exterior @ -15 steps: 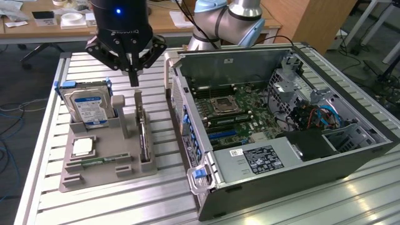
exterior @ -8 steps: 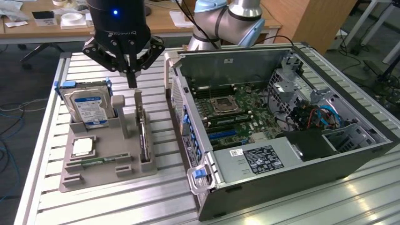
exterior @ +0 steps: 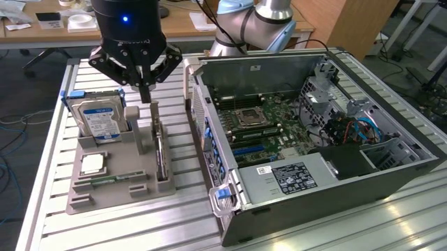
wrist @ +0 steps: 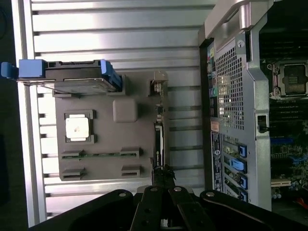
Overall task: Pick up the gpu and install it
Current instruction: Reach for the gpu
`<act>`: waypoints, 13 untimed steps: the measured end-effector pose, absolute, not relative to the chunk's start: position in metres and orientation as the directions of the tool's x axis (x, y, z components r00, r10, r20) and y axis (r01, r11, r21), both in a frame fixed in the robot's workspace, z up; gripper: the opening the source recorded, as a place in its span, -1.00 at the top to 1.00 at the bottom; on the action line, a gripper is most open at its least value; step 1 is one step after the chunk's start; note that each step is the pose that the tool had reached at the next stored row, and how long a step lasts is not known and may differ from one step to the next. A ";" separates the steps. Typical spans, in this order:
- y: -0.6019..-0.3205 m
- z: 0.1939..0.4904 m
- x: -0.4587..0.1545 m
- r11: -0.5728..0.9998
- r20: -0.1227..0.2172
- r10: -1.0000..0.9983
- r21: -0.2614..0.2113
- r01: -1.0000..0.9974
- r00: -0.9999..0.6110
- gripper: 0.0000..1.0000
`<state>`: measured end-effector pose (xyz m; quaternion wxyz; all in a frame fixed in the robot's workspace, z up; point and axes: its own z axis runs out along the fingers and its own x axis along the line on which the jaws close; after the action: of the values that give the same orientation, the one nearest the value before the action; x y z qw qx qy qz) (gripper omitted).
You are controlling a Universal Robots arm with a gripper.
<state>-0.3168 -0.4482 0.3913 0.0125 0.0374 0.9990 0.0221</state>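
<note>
The gpu stands on edge in a slot along the right side of the grey holder tray; it is a slim dark card with a silver bracket at its far end. From the wrist it appears as a thin edge. My gripper hangs above the tray's far end, just left of the gpu's bracket in the exterior view, with its fingers pressed together and nothing between them. In the wrist view the fingertips lie over one end of the card.
The tray also holds a hard drive standing upright, a CPU and a memory stick. On the exterior view's right an open computer case shows its motherboard. Both rest on a slatted aluminium table.
</note>
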 end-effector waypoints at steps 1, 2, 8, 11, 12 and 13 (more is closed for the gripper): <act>-0.450 0.391 -0.317 0.996 -0.023 0.075 0.045 0.074 -0.997 0.79; -0.451 0.391 -0.317 0.996 -0.023 0.075 0.045 0.074 -0.997 0.79; -0.459 0.389 -0.318 0.996 -0.023 0.075 0.045 0.074 -0.997 0.79; -0.459 0.389 -0.318 0.996 -0.023 0.075 0.045 0.074 -0.997 0.79; -0.459 0.389 -0.318 0.996 -0.023 0.075 0.045 0.074 -0.997 0.79; -0.459 0.389 -0.318 0.996 -0.023 0.075 0.045 0.074 -0.997 0.79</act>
<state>-0.3178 -0.4586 0.3887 0.0125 0.0374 0.9990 0.0220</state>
